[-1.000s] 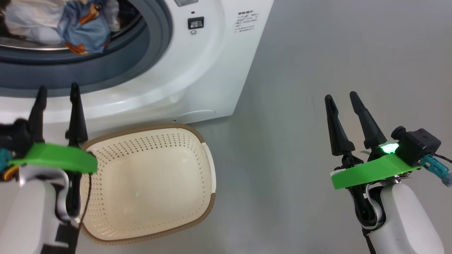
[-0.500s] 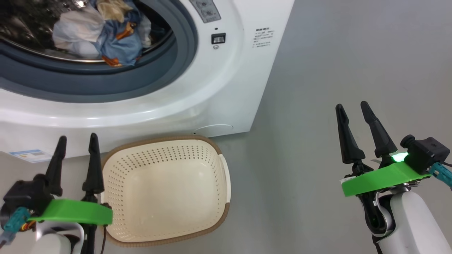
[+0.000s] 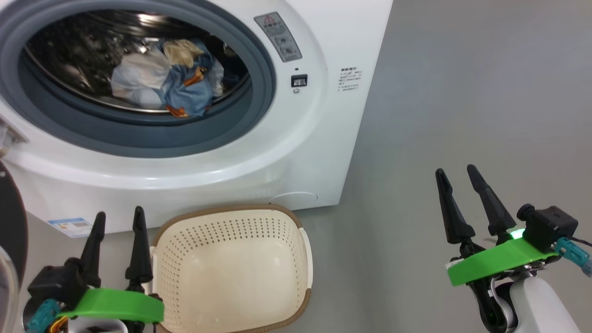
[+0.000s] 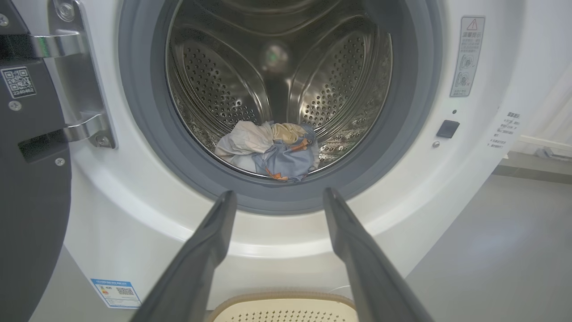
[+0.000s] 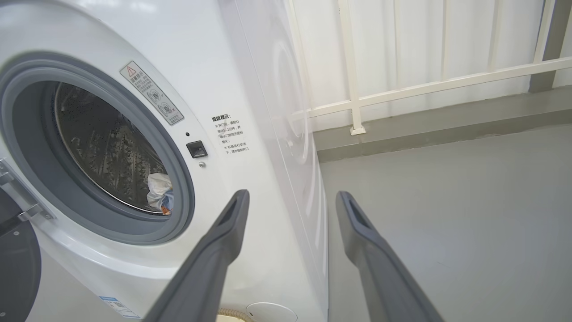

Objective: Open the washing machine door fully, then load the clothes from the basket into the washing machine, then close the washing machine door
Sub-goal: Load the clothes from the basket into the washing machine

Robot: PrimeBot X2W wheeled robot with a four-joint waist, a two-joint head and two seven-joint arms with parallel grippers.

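The left gripper and right gripper are each made of two long, tapered black fingers. Behind each, a bright green plate, black camera block, teal connector and white forearm shell are seen.

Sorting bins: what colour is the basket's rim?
Brown: the rim of the basket shows best in the head view.

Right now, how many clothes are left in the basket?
0. The basket is bare where it shows; its near end is cut off, so something could hide there. The clothes lie bunched at the front of the drum, inside the washer.
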